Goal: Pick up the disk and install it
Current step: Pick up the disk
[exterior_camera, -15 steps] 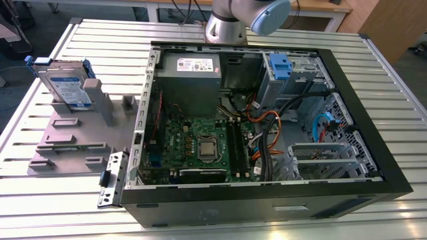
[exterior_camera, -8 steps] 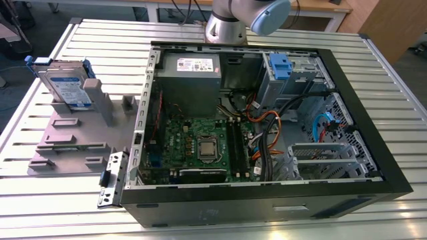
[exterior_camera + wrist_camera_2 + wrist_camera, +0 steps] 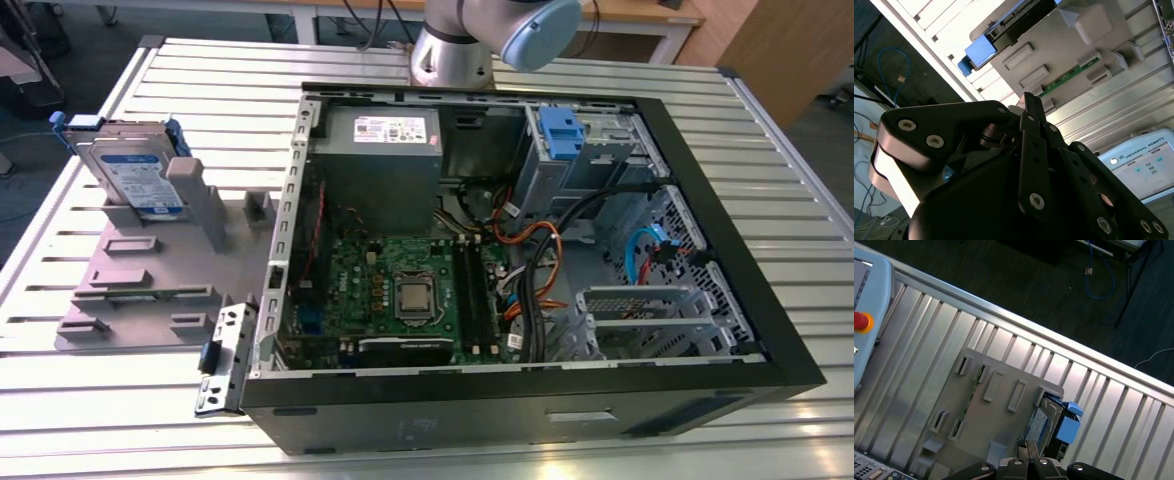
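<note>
arm: silver tubular robot arm (image 3: pixel 487 35) with a pale-blue rounded joint cap, at the top edge of the exterior view | gripper: black metal two-finger gripper (image 3: pixel 1031 102) (image 3: pixel 1026 447) with bolted linkages, in both wrist views | jaws: closed tip to tip, gripping nothing

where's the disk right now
At the exterior view's left, the disk stands upright in the grey holder on the table, outside the case.
</note>
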Robot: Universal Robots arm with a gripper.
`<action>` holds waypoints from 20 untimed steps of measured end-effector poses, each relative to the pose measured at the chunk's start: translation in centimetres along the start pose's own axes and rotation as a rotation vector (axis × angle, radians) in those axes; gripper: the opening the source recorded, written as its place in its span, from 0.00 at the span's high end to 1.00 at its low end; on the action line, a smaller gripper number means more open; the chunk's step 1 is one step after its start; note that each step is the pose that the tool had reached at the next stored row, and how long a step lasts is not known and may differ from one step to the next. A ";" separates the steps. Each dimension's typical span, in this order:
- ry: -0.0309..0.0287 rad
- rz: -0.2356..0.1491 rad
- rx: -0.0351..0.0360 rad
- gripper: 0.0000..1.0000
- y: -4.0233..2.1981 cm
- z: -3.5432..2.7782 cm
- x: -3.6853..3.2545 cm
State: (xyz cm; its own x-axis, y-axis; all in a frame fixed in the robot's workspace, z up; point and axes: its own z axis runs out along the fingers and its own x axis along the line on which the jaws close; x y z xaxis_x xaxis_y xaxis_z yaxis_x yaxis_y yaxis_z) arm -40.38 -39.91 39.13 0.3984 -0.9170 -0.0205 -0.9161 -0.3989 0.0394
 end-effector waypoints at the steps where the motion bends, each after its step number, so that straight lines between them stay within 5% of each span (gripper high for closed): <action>1: 0.0001 0.013 0.0000 0.89 0.00 0.00 0.00; 20: -0.0102 0.331 0.0049 0.89 -0.02 0.58 0.00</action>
State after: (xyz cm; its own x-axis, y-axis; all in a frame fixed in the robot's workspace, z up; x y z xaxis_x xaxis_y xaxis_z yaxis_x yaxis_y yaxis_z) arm -40.39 -39.90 38.55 0.0785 -0.9968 -0.0174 -0.9960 -0.0792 0.0408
